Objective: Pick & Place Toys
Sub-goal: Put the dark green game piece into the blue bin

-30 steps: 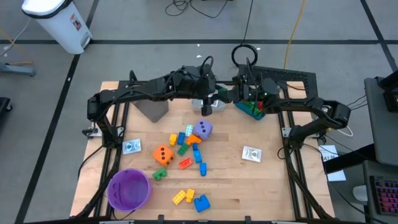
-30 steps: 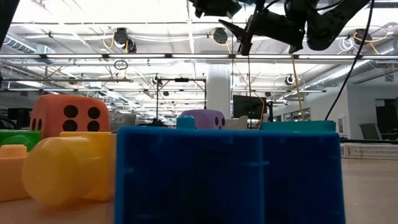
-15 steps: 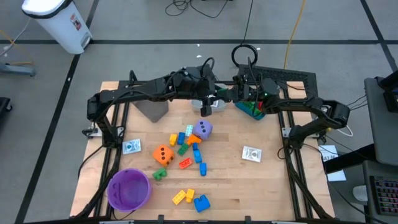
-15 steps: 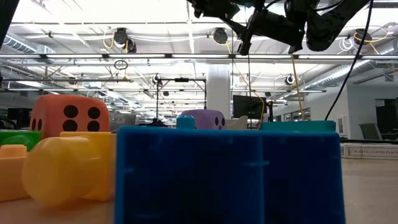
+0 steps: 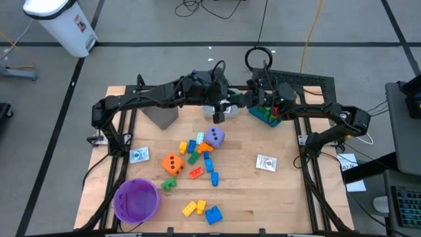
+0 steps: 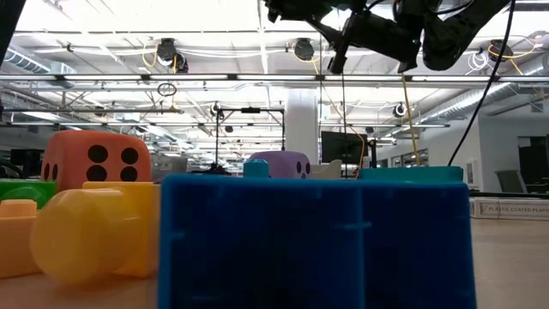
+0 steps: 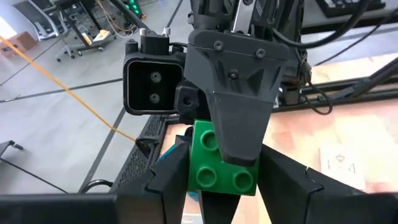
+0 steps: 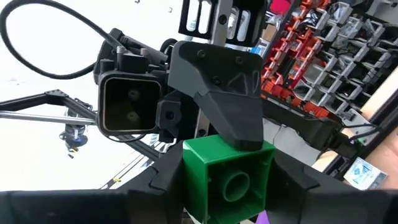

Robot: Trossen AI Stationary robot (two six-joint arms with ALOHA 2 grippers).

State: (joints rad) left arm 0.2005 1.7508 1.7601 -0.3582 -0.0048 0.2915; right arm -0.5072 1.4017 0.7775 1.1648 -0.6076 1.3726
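One green brick (image 7: 217, 163) is held between both grippers, high over the back middle of the table. My left gripper (image 5: 222, 107) comes from the left and my right gripper (image 5: 241, 100) from the right, and they meet tip to tip. Both are shut on the brick. It also shows in the right wrist view (image 8: 227, 174). The other toys lie in the middle of the table: a purple die (image 5: 214, 137), an orange die (image 5: 172, 164) and several small bricks (image 5: 202, 153). Two whitish cards (image 5: 139, 155) (image 5: 266, 162) lie flat. My left gripper pinches the green brick's two opposite side faces (image 7: 194, 171) between its two fingers, its studded face toward my wrist camera. The brick is lifted clear of the table. The right gripper's finger (image 7: 239, 106) overlaps its far part. My right gripper pinches the same brick by two opposite side faces (image 8: 189, 177) between its two fingers, the hollow underside (image 8: 235, 184) toward my wrist camera. The brick is clear of the table. The left gripper's finger (image 8: 227, 118) covers its far edge.
A grey bin (image 5: 161, 116) stands at the back left, and a teal bin (image 5: 266, 116) holding toys at the back right. A purple bowl (image 5: 137, 199) sits at the near left. A blue brick (image 6: 317, 240) and a yellow one (image 6: 94, 232) lie close to the low camera.
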